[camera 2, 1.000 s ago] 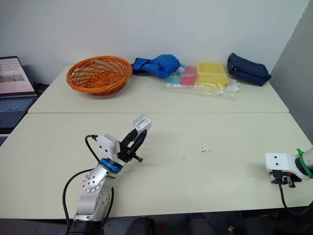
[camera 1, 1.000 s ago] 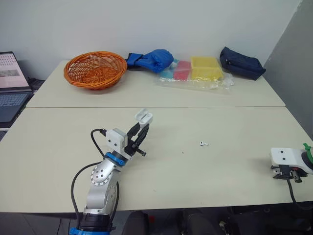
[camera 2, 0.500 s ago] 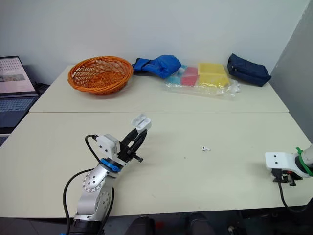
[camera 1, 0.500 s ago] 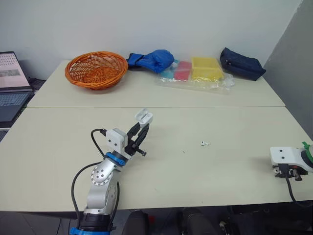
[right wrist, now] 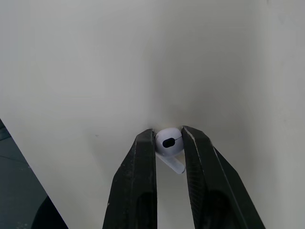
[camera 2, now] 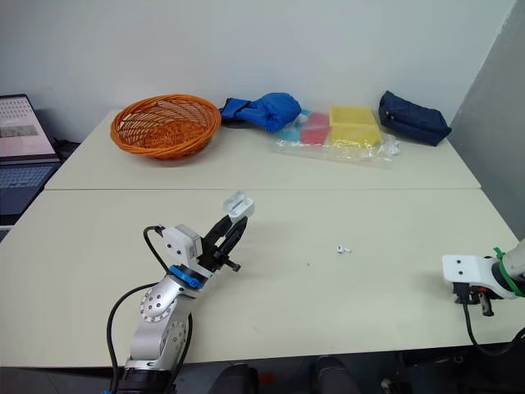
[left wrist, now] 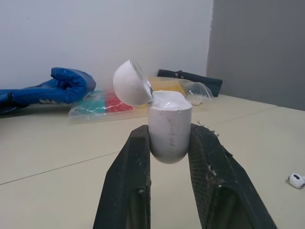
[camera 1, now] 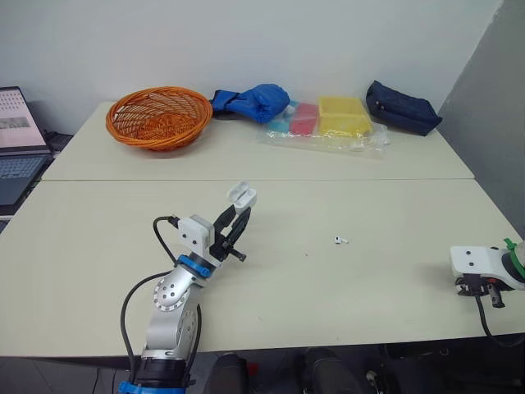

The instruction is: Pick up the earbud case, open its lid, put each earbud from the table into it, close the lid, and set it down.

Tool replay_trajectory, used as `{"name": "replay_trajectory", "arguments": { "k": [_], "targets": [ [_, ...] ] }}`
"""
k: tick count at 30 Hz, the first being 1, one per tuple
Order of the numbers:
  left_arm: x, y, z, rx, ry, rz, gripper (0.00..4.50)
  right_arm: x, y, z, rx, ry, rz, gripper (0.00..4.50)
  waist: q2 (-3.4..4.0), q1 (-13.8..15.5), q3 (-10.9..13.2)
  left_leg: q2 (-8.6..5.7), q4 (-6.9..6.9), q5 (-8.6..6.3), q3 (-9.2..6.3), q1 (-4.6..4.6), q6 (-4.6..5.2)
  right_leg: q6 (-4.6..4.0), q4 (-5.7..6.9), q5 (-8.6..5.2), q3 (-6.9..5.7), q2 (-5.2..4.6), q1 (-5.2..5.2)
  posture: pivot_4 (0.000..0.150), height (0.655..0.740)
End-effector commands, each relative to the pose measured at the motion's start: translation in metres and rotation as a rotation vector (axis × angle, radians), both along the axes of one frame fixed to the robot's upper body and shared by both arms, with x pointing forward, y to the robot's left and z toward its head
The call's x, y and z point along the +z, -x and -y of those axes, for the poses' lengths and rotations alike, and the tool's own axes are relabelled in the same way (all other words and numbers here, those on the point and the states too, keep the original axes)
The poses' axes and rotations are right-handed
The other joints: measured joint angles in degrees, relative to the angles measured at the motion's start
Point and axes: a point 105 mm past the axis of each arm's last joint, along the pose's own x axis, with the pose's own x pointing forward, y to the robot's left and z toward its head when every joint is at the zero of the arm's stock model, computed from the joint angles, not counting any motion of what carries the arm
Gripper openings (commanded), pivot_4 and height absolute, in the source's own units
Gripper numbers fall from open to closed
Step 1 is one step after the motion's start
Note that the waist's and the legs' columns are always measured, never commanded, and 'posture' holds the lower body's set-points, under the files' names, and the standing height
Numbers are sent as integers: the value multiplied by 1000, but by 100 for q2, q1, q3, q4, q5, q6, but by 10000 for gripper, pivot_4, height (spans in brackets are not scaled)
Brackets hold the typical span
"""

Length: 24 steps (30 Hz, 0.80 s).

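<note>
Right, the earbud case (left wrist: pixel 169 131) is up off the table (camera 1: pixel 385 205), held upright in my left gripper (camera 1: pixel 238 212), whose two black fingers press on its lower body from either side. Its lid (left wrist: pixel 131 83) stands open, tipped back on the hinge. The loose earbud (camera 1: pixel 341 240) lies on the bare tabletop to the right of the case, well apart from it and roughly midway between my two arms. My right gripper (right wrist: pixel 168 136) sits low near the table's right front edge, pinching the second earbud (right wrist: pixel 167 143) between its fingertips, stem hanging below. That bud looks to be just over the surface, though from the wrist camera I can't tell whether it touches. Along the far side of the table sit an orange basket (camera 1: pixel 157 116), a blue glove (camera 1: pixel 254 100), a plastic bag of coloured boxes (camera 1: pixel 328 123) and a dark blue pouch (camera 1: pixel 400 107). A laptop (camera 1: pixel 16 139) stands open off the left end.
</note>
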Motion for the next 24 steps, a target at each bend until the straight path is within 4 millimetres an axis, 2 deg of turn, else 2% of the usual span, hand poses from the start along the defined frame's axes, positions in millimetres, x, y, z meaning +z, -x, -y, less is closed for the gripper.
{"name": "replay_trajectory", "arguments": {
  "k": [1,4,7,9,10,11,12,14,16,18,24],
  "targets": [
    [9,1,2,-3,7,43,7308,-3,-1,-12,30,-50,2,4191,-1,-2,-1,0,0,0,0,0,0,0,0,0,0,0,0,1500,7400],
    [10,-2,2,-5,9,49,7308,33,-15,-84,82,-353,68,4191,0,-54,5,5,-6,0,1,0,0,0,4,0,2,1,-7,1500,7400],
    [14,-7,4,-9,15,62,7308,88,-37,-164,51,-762,224,4191,28,-106,24,23,-4,-1,-5,3,-1,8,24,6,2,19,-15,1500,7400],
    [16,-10,5,-12,18,70,7308,121,-45,-200,6,-989,296,4191,42,-109,35,28,-3,0,-6,-6,-2,33,43,22,1,25,-31,1500,7400],
    [17,-11,6,-14,19,74,7308,133,-47,-212,-23,-1069,312,4191,46,-92,36,28,-5,1,-14,-14,-3,38,45,27,-1,30,-36,1500,7400],
    [18,-12,7,-17,23,77,7308,142,-44,-223,-30,-1136,304,4191,46,-52,35,36,-8,1,-21,-19,-4,35,44,25,-10,35,-40,1500,7400],
    [19,-14,9,-24,26,80,7308,153,-41,-244,6,-1227,330,4191,43,7,33,41,-9,1,-24,-25,-4,32,39,23,-18,37,-39,1500,7400],
    [21,-17,14,-36,33,85,7308,171,-38,-272,20,-1377,377,4191,40,25,29,49,-19,-3,-21,-30,-10,16,27,12,-24,40,-39,1500,7400],
    [23,-20,17,-46,38,89,7308,184,-41,-288,-26,-1500,406,4191,42,28,28,50,-30,-9,-10,-44,-18,15,22,9,-12,41,-59,1500,7400],
    [27,-22,20,-56,43,97,7308,189,-41,-298,-35,-1565,411,4191,42,43,28,50,-21,-9,-15,-108,-18,22,26,9,-16,37,-111,1500,7400],
    [44,-29,22,-74,46,133,7308,184,-46,-321,-18,-1638,441,4191,42,12,28,47,-12,-11,-4,-124,-16,49,9,15,-18,24,-116,1500,7400]
  ]
}}
